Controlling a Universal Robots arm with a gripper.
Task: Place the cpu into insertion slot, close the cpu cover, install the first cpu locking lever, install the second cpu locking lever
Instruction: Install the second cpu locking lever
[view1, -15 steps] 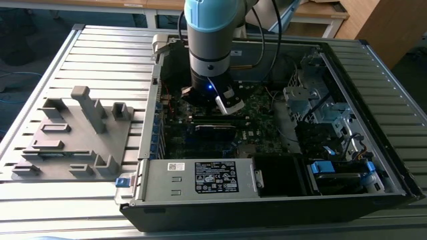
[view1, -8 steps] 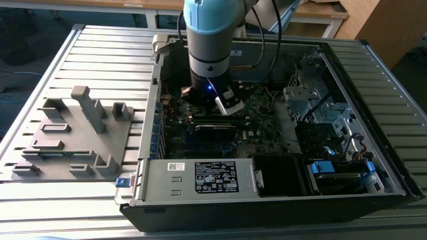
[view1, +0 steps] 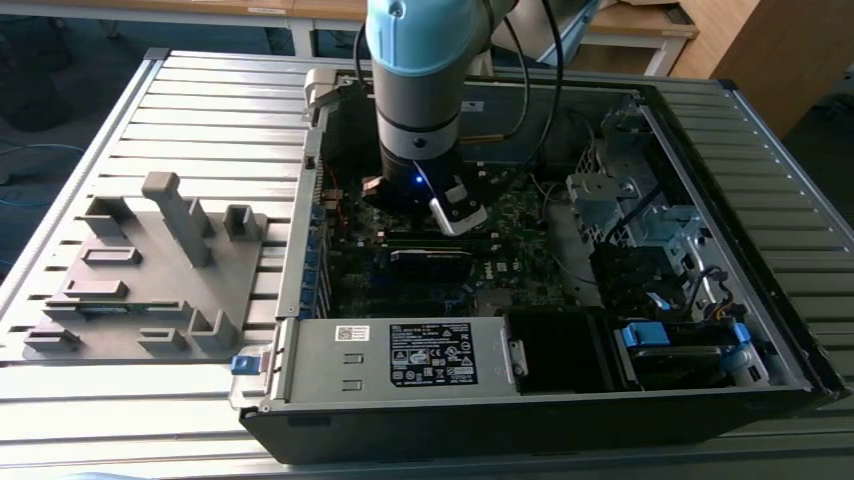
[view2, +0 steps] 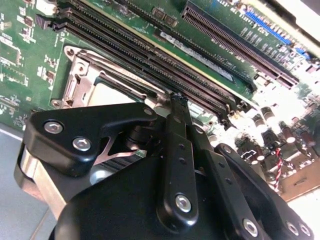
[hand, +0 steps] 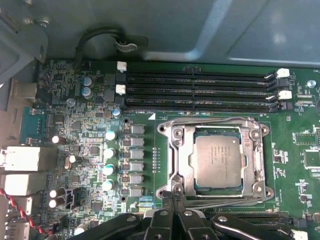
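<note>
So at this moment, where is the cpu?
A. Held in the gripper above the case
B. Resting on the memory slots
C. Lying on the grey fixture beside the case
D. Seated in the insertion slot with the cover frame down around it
D. In the first wrist view the cpu sits flat in the insertion slot, and the cpu cover lies as a silvery frame around it.

One cpu (hand: 218, 161), one cpu cover (hand: 216, 162), four memory slots (hand: 197, 92).
</note>
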